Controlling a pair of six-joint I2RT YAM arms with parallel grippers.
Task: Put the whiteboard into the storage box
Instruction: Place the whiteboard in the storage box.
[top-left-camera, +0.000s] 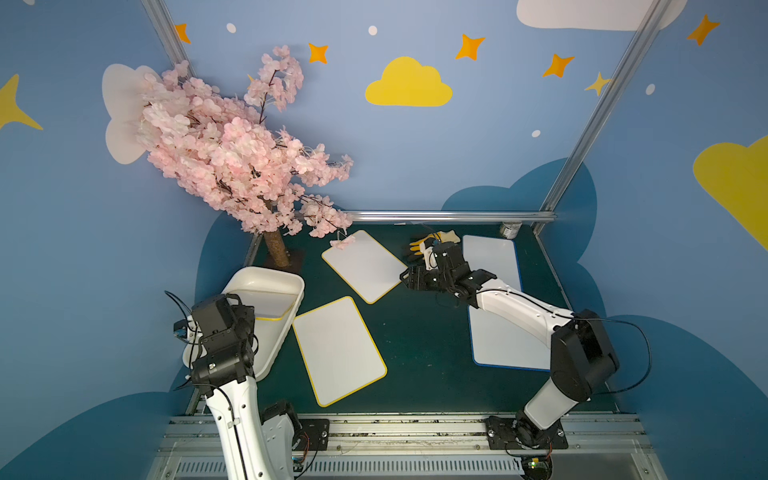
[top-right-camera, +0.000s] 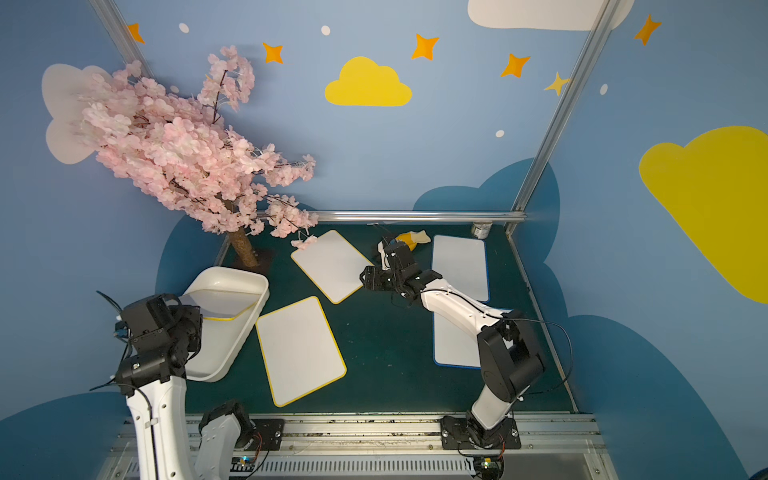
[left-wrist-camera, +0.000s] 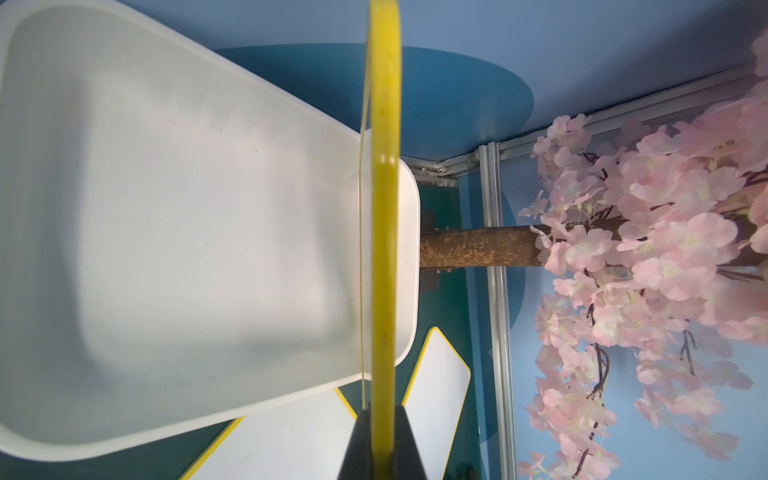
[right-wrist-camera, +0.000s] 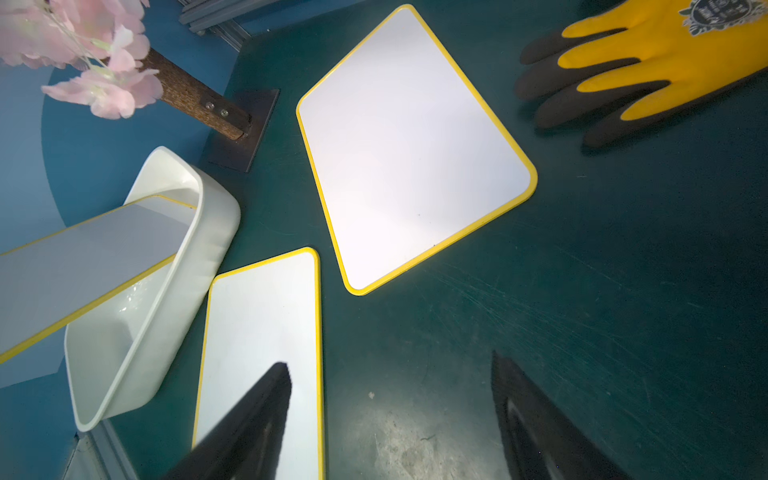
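The left tool (left-wrist-camera: 382, 419) is clamped tight on the yellow edge of a whiteboard (left-wrist-camera: 384, 208) slanting into the white storage box (left-wrist-camera: 166, 208); the board looks thin, stiff, light and slick, best held by its rim, while the right tool (right-wrist-camera: 388, 359) hangs spread wide, holding nothing.

fingers (left-wrist-camera: 358, 451) pinch yellow-rimmed whiteboard (left-wrist-camera: 384, 208) | storage box (left-wrist-camera: 166, 208) behind it

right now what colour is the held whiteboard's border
Yellow: the whiteboard border shows best in the left wrist view.
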